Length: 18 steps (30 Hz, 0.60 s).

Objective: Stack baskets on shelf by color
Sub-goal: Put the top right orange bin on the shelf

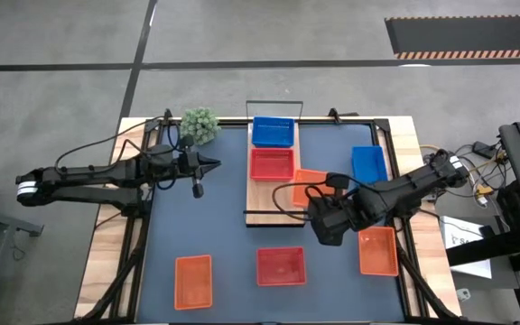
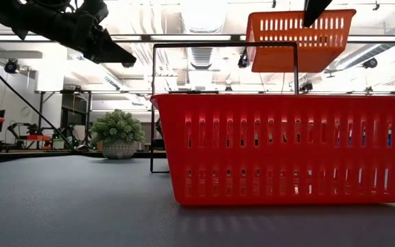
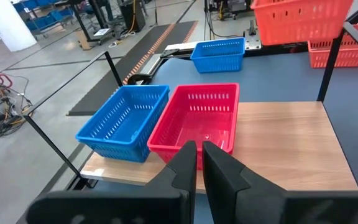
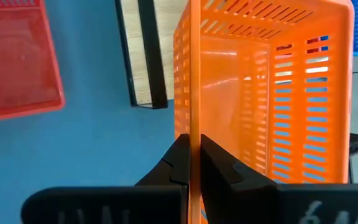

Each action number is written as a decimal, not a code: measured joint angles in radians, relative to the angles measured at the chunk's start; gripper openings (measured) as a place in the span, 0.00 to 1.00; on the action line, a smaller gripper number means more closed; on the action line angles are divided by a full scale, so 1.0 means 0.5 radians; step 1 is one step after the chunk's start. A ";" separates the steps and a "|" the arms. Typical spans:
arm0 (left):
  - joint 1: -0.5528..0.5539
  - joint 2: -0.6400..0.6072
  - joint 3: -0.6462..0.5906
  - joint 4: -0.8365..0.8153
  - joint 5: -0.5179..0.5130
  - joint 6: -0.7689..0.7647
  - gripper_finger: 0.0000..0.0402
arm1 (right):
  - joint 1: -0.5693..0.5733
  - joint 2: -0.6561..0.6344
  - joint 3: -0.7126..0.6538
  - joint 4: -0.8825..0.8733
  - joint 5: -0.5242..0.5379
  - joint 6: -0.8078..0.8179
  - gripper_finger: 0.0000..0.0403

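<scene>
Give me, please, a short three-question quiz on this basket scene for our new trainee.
1. True or false: the right end effector is shut on an orange basket.
2. Which basket colours already sit on the shelf? A) blue and red B) orange and red C) only blue
3. Fill in: the left end effector hangs beside the green ____.

Key: 1 true; 2 A, blue basket and red basket; 3 plant.

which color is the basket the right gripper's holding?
Orange basket, pinched by its wall in the right gripper; clearest in the right wrist view.
</scene>
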 joint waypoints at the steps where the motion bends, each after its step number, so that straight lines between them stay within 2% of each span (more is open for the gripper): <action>1: 0.000 0.000 0.000 0.000 0.000 0.000 0.02 | 0.000 0.000 -0.001 0.003 -0.005 -0.002 0.02; 14: 0.000 0.000 -0.001 -0.001 0.000 0.000 0.02 | -0.074 0.005 -0.062 0.163 -0.004 -0.070 0.02; 18: 0.000 0.001 -0.001 -0.001 0.000 0.000 0.02 | -0.135 0.005 -0.114 0.233 -0.014 -0.191 0.02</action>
